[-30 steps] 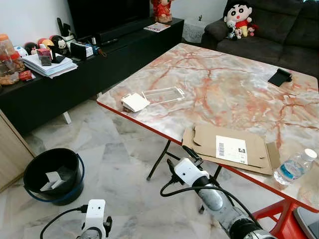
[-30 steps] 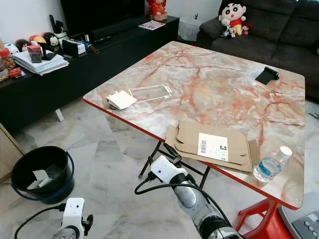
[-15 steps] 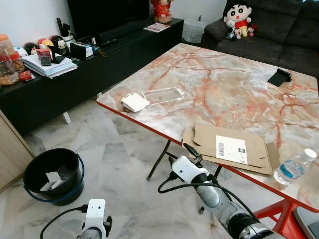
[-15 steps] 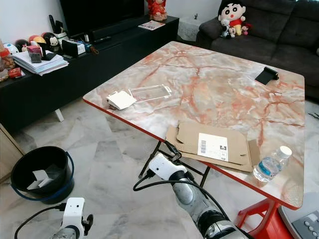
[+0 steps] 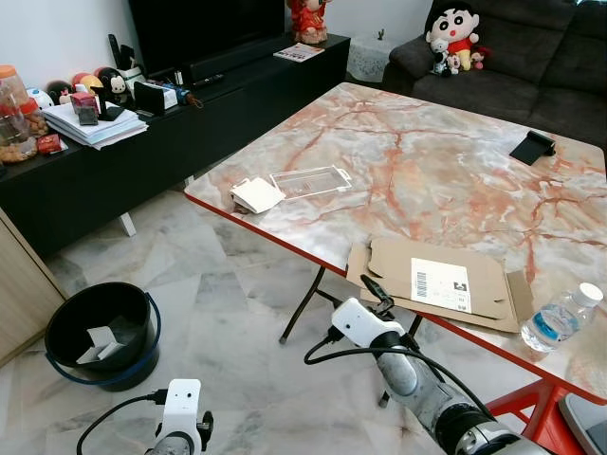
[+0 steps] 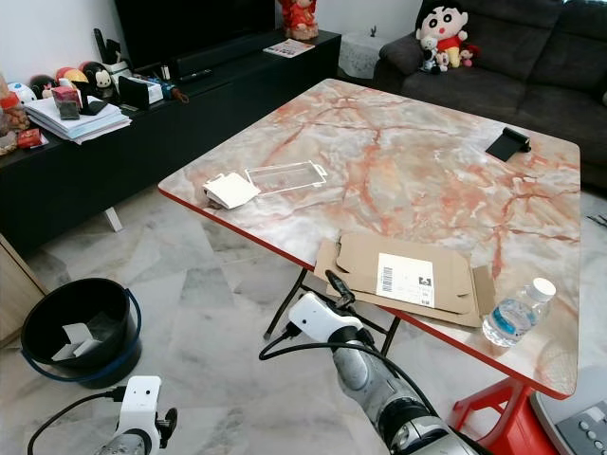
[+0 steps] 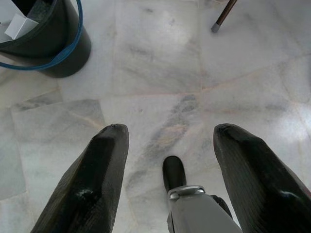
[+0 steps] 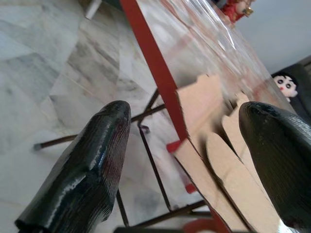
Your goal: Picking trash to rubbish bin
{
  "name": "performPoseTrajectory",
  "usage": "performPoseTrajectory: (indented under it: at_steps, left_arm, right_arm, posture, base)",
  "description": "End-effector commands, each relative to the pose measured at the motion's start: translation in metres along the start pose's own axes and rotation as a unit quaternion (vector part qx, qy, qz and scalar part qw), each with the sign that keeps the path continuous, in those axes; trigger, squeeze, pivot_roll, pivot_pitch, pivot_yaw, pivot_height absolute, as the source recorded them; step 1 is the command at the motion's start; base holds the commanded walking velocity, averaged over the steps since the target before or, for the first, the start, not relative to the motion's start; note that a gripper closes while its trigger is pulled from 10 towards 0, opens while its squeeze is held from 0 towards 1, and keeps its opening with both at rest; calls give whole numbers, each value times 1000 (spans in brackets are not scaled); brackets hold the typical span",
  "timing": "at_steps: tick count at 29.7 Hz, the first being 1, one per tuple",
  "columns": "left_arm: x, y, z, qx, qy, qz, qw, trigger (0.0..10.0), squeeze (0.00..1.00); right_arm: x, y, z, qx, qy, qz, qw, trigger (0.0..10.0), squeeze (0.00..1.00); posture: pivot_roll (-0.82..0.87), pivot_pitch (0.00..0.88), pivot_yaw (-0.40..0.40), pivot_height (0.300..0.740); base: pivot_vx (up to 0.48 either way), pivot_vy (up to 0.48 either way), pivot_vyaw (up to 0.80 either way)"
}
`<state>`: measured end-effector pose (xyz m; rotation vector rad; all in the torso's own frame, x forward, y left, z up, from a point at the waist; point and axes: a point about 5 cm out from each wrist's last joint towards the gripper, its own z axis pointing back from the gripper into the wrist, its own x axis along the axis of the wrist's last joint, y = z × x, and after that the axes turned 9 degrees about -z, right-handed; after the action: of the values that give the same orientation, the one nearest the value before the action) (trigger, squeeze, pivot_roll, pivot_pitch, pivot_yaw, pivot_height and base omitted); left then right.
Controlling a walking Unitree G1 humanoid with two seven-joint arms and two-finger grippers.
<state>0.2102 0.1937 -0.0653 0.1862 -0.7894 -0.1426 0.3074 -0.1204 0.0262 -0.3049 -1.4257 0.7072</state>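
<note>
The right gripper is spread wide and holds nothing, its 2 fingers level with the table's near red edge, just short of the flattened cardboard box overhanging it. The left gripper hangs wide open over the floor, empty. The black bin stands far left.

right gripper: edges toward the flattened cardboard box since 1 s ago, fingertips now just below the table's red edge
right gripper fingers: spread apart, straddling the box's overhanging flaps
</note>
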Motion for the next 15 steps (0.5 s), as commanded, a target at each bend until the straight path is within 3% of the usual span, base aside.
performPoseTrajectory:
  at_steps: [1, 15]
  left_arm:
    - [-1, 0, 0, 0, 8, -6, 1000, 10000, 0]
    - [1, -1, -1, -3, 6, -13, 1000, 10000, 0]
  right_arm:
    - [2, -7, -4, -15, 3, 8, 1000, 10000, 0]
    - [1, -11, -6, -29, 14, 12, 999, 10000, 0]
  posture:
    - [18, 0, -52, 740]
    - [21, 0, -51, 740]
  base:
    - [0, 0, 0]
    - [0, 0, 0]
